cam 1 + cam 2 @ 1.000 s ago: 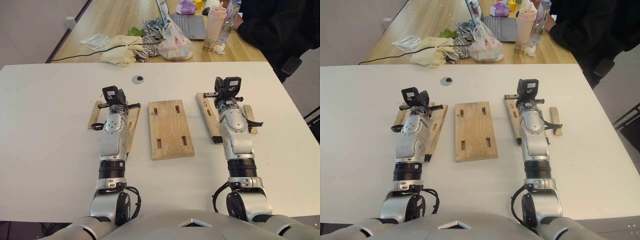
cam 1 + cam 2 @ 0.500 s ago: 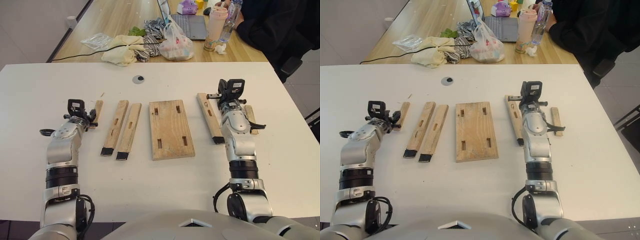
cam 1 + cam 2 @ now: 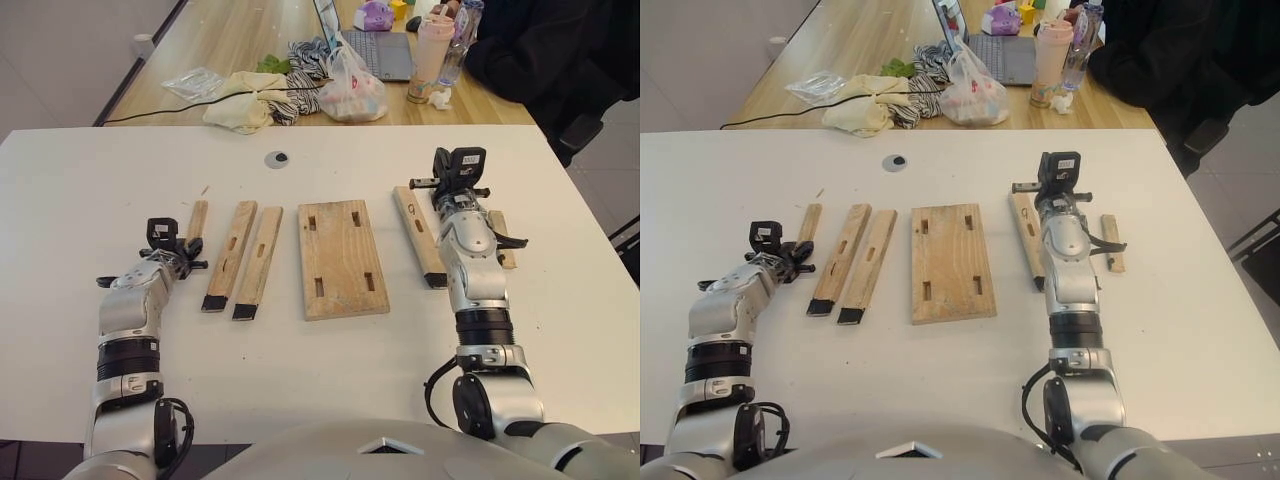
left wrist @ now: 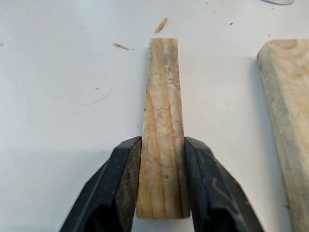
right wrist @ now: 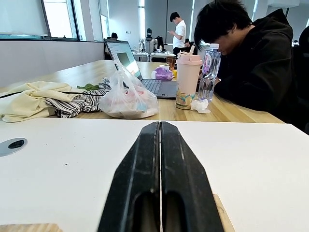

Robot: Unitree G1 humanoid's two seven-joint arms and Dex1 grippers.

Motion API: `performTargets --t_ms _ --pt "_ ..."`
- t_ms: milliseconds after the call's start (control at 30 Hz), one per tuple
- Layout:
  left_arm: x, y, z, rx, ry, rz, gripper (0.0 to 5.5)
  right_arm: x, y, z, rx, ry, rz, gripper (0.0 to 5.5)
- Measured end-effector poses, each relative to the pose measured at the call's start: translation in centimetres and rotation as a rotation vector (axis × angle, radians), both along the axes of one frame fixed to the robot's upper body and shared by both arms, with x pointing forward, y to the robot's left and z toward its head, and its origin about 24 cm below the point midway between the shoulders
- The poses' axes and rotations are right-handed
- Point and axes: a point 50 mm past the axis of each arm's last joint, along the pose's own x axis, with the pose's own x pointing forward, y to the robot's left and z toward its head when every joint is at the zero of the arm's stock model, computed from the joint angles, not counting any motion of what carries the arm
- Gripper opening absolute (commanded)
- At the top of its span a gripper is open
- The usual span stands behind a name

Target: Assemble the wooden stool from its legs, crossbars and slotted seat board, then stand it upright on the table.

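Clamping one end of the flat-lying crossbar (image 4: pixel 162 96) left of the two legs (image 3: pixel 231 250), the left gripper (image 4: pixel 162 145) looks set to lift it, while the right gripper (image 5: pixel 160 126) hovers closed and empty.

One seat board (image 3: pixel 342 257), four legs (image 3: pixel 232 255), two crossbars (image 3: pixel 197 222).

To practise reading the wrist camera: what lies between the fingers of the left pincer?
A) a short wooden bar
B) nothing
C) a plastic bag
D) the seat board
A: the left pincer has a finger against each side of the bar, which lies flat on the table.
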Motion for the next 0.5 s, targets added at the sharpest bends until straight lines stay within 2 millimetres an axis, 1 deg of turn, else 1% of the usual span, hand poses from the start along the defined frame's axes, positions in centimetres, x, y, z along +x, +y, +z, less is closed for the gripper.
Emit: performTargets --t_ms 33,67,100,133,167,200,267,300,333,367,433,500 --pt "0.0 -0.1 -0.1 0.018 -0.023 -0.006 1.24 0.1 0.0 0.1 0.0 -0.001 0.002 0.0" --pt "0.0 -0.3 -0.1 0.034 -0.048 -0.015 1.24 0.2 -0.1 0.2 0.004 -0.004 0.008 0.19" --pt "0.1 -0.9 -0.1 0.041 -0.095 -0.031 1.24 0.4 -0.2 0.6 0.017 -0.012 0.038 0.31" --pt "0.5 -1.7 0.6 0.067 -0.164 -0.068 1.24 0.7 -0.2 1.1 0.057 -0.006 0.094 0.52" --pt "1.0 -2.6 1.8 0.083 -0.251 -0.11 1.24 0.9 0.2 1.2 0.163 0.034 0.169 0.65" --pt "1.6 -3.9 3.2 0.091 -0.341 -0.166 1.24 1.0 0.8 1.3 0.262 0.079 0.255 0.8" --pt "2.4 -6.7 5.5 0.092 -0.479 -0.294 1.24 0.7 3.3 1.8 0.48 0.16 0.478 1.07" --pt "2.6 -8.2 6.3 0.078 -0.526 -0.352 1.24 0.4 4.2 2.3 0.548 0.187 0.572 1.26" --pt "2.6 -10.1 7.1 0.055 -0.58 -0.426 1.24 0.1 5.2 3.3 0.626 0.213 0.698 1.42" --pt "2.6 -12.4 8.0 0.018 -0.634 -0.512 1.24 -0.3 6.0 4.9 0.684 0.21 0.824 1.59" --pt "2.4 -14.7 9.0 -0.032 -0.692 -0.592 1.24 -0.6 6.6 7.0 0.731 0.19 0.933 1.85" --pt "2.0 -16.1 9.7 -0.085 -0.728 -0.64 1.24 -0.9 6.6 7.3 0.763 0.214 0.972 2.15"
